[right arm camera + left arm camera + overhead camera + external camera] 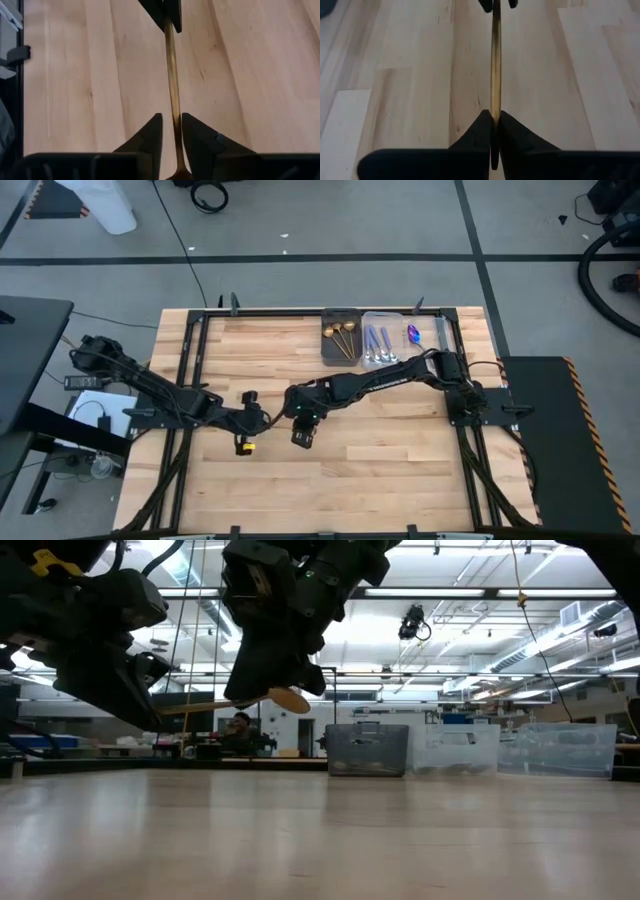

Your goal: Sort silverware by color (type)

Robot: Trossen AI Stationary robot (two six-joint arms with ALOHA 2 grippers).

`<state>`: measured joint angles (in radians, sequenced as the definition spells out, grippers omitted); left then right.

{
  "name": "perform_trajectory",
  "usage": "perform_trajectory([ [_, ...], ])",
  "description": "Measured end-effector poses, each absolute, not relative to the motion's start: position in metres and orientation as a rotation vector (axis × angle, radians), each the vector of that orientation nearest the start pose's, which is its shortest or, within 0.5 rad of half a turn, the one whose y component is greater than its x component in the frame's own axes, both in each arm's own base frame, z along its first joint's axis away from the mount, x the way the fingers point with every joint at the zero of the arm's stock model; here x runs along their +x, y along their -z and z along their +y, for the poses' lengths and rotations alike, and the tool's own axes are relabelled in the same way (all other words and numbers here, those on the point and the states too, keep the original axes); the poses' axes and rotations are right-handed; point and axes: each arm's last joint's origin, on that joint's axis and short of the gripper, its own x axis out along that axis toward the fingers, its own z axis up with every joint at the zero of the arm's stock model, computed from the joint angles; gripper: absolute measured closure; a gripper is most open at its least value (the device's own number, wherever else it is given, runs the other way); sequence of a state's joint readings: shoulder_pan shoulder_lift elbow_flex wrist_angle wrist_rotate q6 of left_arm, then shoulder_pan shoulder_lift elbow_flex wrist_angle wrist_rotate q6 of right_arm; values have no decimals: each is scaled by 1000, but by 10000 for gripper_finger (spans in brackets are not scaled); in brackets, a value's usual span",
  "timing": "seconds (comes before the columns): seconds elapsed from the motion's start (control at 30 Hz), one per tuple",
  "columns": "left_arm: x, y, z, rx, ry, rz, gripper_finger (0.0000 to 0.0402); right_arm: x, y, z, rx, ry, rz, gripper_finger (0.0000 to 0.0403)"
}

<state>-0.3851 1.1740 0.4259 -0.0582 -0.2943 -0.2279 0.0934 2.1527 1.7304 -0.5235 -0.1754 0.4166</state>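
Note:
A gold spoon (285,698) hangs above the middle of the table, handle (495,65) toward the left and bowl (178,174) toward the right. My left gripper (493,116) is shut on the handle's end; in the high view it (264,418) sits left of centre. My right gripper (171,119) is open, with one finger on each side of the handle close to the bowl and a gap showing on both sides. In the high view the right gripper (293,414) faces the left one closely. My left gripper pinches the free end of the spoon's handle (495,111) between its two fingertips. The fingers come from the table's left, slanting down, and lie along the handle, which runs straight on ahead of them. The spoon is lifted clear of the table and about level.
At the far edge stand a dark tray (331,352) holding gold pieces, and a clear bin (393,317) with blue, silver and purple pieces. Both show in the low view, the dark tray (367,749) in the middle and the clear bin (460,748) to its right. Bare wood (380,460) lies near.

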Motion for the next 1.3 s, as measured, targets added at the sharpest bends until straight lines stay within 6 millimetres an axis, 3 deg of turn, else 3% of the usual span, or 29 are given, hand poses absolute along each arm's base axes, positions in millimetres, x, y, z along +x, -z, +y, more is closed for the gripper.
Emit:
perform_trajectory([
  [0.13,192,-154,-69,42,-7,762,380,464,-213,39,401,-46,959,287],
  [0.43,191,-152,-67,25,-23,777,380,444,-272,26,290,40,819,241],
  [0.7,193,-150,-63,2,-17,718,380,421,-310,40,242,86,757,239],
  [0.97,189,-136,-44,-66,-53,540,379,413,-316,63,163,150,737,238],
  [1.3,193,-152,-23,-91,-118,222,379,404,-322,92,60,245,678,238],
])
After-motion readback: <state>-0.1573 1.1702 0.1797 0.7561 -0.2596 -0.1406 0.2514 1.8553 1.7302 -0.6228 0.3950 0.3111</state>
